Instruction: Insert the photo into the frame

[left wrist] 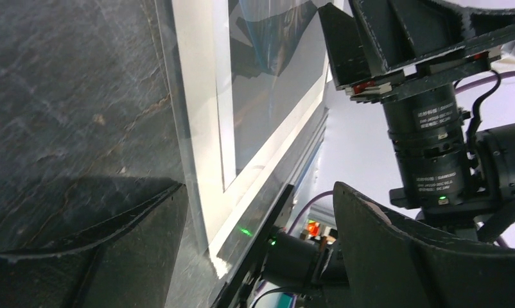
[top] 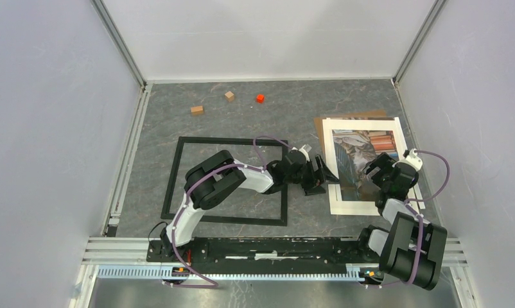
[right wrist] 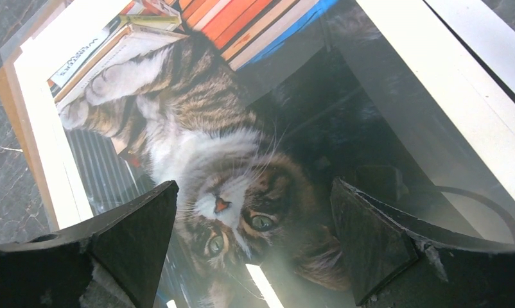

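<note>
Nearest the overhead lens is the rail (top: 274, 247) that carries both my arms. From up there I see the frame (top: 234, 220), a thin black rectangle lying flat on the table (top: 242, 119) left of centre, with grey stone showing through it. My left arm (top: 229, 179) reaches across its right side. Neither wrist camera catches the frame at all.

The photo (top: 359, 154) lies well apart from it, to the right, inside a white mat (top: 364, 123) that rests on a brown board (top: 320, 126). Only this view takes in the two wooden blocks (top: 197, 110) and the red cube (top: 260, 98) near the far wall.

My left gripper (top: 320, 176) sits low just beside the mat's left edge, its jaws spread wide with nothing between them. Its own camera adds what the top view cannot: the mat seen almost edge-on and glossy, with my right arm (left wrist: 428, 128) looming beyond.

My right gripper (top: 372, 176) is over the photo's near part, jaws likewise wide and holding nothing. Whether its fingertips touch the surface I cannot tell. Its camera shows the picture itself closer: a striped cat beside stacked books, with glare across it.
</note>
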You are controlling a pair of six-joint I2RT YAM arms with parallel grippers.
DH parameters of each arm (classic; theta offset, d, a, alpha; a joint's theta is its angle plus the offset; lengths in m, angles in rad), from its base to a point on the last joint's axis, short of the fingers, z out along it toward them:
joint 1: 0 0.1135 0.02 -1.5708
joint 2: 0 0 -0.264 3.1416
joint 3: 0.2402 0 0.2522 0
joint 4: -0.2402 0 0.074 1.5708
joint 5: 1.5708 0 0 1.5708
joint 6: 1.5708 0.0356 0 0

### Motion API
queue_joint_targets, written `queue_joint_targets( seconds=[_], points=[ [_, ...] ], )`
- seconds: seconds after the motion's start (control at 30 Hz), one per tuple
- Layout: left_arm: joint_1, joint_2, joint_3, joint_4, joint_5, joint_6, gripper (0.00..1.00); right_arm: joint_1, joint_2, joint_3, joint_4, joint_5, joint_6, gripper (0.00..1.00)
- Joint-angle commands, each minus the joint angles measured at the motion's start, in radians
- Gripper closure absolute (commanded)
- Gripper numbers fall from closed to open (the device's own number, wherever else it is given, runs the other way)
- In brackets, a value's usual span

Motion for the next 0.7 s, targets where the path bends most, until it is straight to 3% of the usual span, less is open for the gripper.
queue_joint_targets(
  seconds=[0.0, 0.27, 0.67],
  points=[
    [-0.005, 0.056, 0.034, 0.067, -0.010, -0.103, 0.11, -0.003, 0.032, -0.015, 0.027, -0.056, 0.020, 0.06],
    [-0.005, 0.045, 0.061, 0.099, -0.003, -0.098, 0.13, -0.003, 0.032, -0.018, 0.036, -0.062, 0.022, 0.07],
    [-0.003, -0.013, 0.036, 0.092, -0.030, -0.092, 0.39, -0.003, 0.035, -0.017, 0.047, -0.078, 0.025, 0.07]
  ],
)
